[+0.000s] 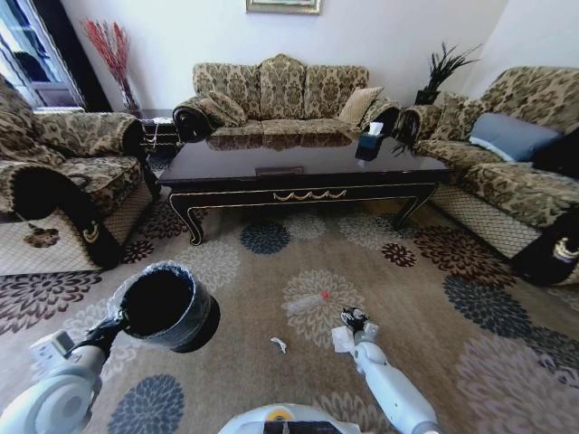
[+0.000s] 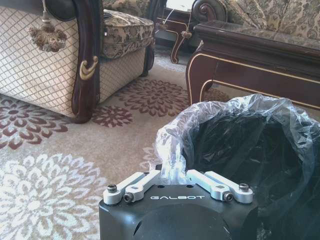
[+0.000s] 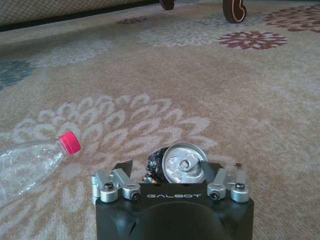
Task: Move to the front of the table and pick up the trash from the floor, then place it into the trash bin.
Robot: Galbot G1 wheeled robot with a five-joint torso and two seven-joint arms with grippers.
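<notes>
The right claw (image 1: 355, 318) is down on the carpet (image 3: 225, 100), just in front of the robot. Its jaws stand open on either side of a crushed can (image 3: 182, 162), which lies with its silver end showing. The can looks nearer one jaw than the other, so the claw should be centred before it closes. A crushed can is uneven and may twist or squirt out under a lopsided squeeze. Close slowly and lift straight up, low at first, to test the hold.

A small white scrap (image 1: 279, 344) sits a little to the left of that claw. Keep the jaws from dragging the scrap along with the can. It is better taken on its own pass.

The clear plastic bottle (image 3: 30, 162) lies on its side just beyond, its red cap (image 3: 70, 143) pointing toward the claw. It is light and will probably roll if nudged.

The left claw (image 2: 175, 176) is closed on the rim of the trash bin (image 1: 167, 307), pinching the plastic liner (image 2: 240, 115) with it. It holds the bin off the floor on the robot's left, mouth tilted toward the camera. Level the bin before any drop, and carry the can over its centre rather than its edge.

The coffee-table surface (image 1: 298, 193) stands well beyond all this, out of the way.
</notes>
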